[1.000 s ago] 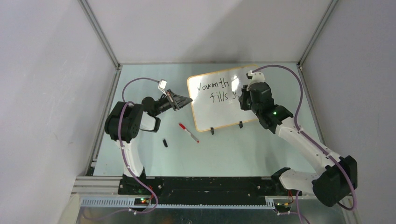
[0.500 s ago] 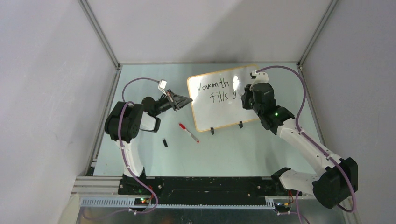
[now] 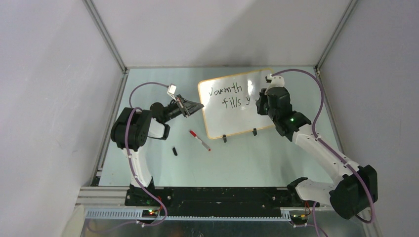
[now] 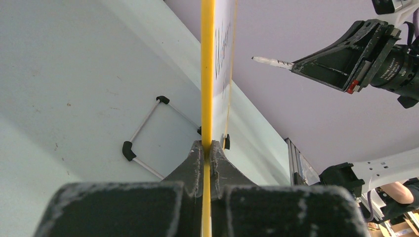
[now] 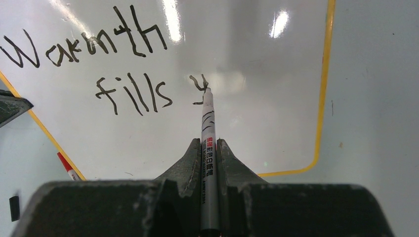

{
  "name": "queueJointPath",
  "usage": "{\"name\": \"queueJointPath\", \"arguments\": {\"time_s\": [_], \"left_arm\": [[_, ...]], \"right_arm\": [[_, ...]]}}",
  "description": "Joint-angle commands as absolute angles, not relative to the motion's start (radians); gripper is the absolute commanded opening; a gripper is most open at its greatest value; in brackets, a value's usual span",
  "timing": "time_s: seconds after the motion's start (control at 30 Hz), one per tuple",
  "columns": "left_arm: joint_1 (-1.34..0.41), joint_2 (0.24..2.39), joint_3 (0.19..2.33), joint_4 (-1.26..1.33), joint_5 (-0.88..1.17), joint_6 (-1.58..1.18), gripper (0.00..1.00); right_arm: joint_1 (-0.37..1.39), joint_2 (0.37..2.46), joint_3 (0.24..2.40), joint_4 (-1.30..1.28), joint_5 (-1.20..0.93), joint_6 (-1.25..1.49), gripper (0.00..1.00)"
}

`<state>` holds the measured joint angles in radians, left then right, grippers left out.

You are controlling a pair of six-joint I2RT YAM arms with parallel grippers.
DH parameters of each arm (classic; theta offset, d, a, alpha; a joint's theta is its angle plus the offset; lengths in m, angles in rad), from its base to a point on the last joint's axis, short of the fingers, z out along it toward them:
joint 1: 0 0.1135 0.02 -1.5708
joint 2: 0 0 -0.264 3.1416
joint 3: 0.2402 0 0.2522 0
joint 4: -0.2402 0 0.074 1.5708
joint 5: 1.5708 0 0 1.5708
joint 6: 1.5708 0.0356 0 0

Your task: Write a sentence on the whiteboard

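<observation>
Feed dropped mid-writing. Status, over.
Left hand shut on whiteboard edge. Right hand shut on marker, tip at the y. Sentence reads Warmth fills y. Red pen loose beside board, no obstruction.

A marker [image 3: 199, 140] and cap [image 3: 175, 151] lie before the whiteboard [image 3: 232, 121].

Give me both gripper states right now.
Left gripper: closed on the whiteboard, at its orange edge.
Right gripper: closed on a marker.
</observation>
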<state>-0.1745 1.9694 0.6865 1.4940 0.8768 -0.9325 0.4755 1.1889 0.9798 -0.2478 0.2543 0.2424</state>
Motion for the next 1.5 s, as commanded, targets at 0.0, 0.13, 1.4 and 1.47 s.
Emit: {"name": "queueJointPath", "arguments": {"time_s": [0.0, 0.13, 1.4, 1.47], "left_arm": [[-0.184, 1.937, 0.676, 1.529, 0.884, -0.895, 0.0], [-0.184, 1.937, 0.676, 1.529, 0.884, -0.895, 0.0], [-0.186, 1.937, 0.674, 1.53, 0.884, -0.894, 0.0], [-0.186, 1.937, 0.675, 1.529, 0.884, -0.894, 0.0]], "right_arm": [[0.469, 1.207, 0.996, -0.203, 0.256, 0.244, 0.0], [0.465, 1.233, 1.018, -0.211, 0.255, 0.244, 0.0], [0.435, 1.323, 1.1, -0.23, 0.261, 0.241, 0.0], [0.434, 1.329, 1.105, -0.234, 0.263, 0.241, 0.0]]}}
